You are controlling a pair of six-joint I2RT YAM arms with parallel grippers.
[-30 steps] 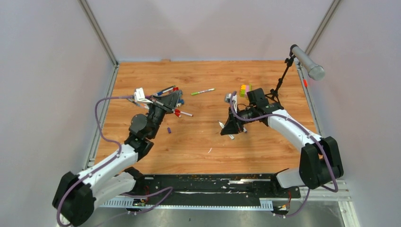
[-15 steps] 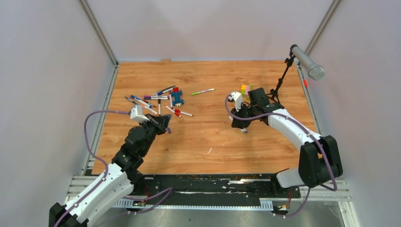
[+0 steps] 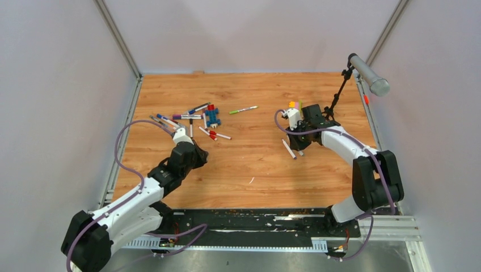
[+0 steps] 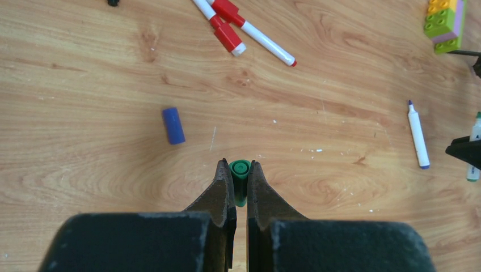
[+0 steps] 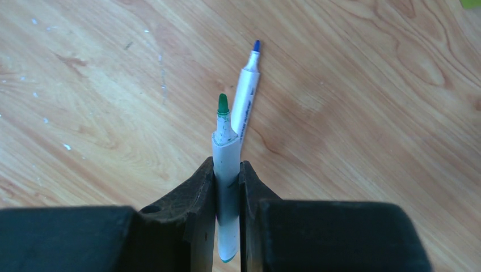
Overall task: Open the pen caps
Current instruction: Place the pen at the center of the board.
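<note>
Pinching green cap (image 4: 240, 167), left hand (image 4: 239, 170) — green-tipped pen (image 5: 226, 141), right hand (image 5: 227, 165) — blue-tipped pen (image 5: 245, 96) just beside.

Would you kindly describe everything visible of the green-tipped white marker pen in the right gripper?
The green-tipped white marker pen has a slim, plastic-looking barrel, smudged near its cone. It is uncapped, baring the green felt tip; a green end shows at the rear. The right gripper is shut on its barrel, tip pointing away from the wrist. Only the black fingers visibly touch it.
</note>
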